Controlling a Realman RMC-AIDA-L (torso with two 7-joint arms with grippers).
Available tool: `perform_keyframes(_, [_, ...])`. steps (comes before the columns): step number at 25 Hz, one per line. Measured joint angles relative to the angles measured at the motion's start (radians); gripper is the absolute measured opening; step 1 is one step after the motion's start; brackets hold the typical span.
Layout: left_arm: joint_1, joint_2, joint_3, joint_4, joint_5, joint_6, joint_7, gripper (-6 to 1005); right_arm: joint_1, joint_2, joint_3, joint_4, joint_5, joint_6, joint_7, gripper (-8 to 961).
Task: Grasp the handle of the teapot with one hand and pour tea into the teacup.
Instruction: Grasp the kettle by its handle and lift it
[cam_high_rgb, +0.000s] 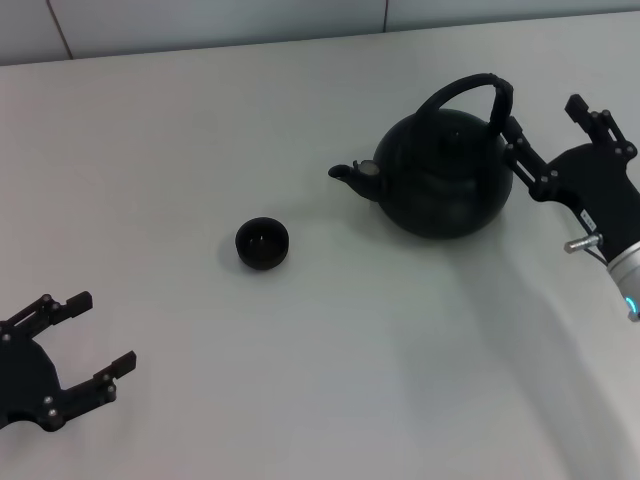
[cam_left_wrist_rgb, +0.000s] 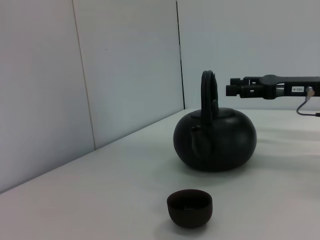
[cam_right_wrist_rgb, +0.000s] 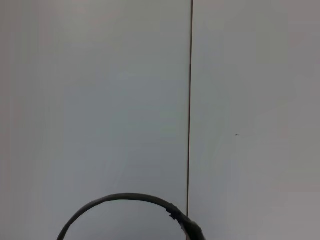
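While the teapot (cam_high_rgb: 445, 180) stands upright on the white worktop (cam_high_rgb: 330, 380) toward the far right corner, its spout (cam_high_rgb: 350, 174) points to the left edge, in the direction of the teacup (cam_high_rgb: 263, 243). The teacup sits near the middle of the worktop, well apart from the teapot. The handle (cam_high_rgb: 470, 92) arches up over the lid. The right gripper (cam_high_rgb: 545, 125) is at the right edge, just beside the handle, and its fingers (cam_high_rgb: 515, 135) are spread wide; one finger is at the right end of the handle, the other stays clear of it, so nothing is held. The left gripper (cam_high_rgb: 100, 335) is at the near left corner, well apart from the teacup, with its fingers (cam_high_rgb: 115, 365) wide and holding nothing.
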Motion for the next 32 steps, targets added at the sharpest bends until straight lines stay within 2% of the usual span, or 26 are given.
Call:
perform_keyframes(15, [-0.001,-0.001,-0.013,0.0,0.0,-0.003,0.0,811,0.106,-0.003,0.001,-0.069,-0.036,0.129,0.088,774])
perform_keyframes(32, [0.0,-0.003,-0.025,0.0,0.0,-0.003,0.0,811,0.11,-0.003,0.001,-0.07,-0.038,0.139,0.092,769])
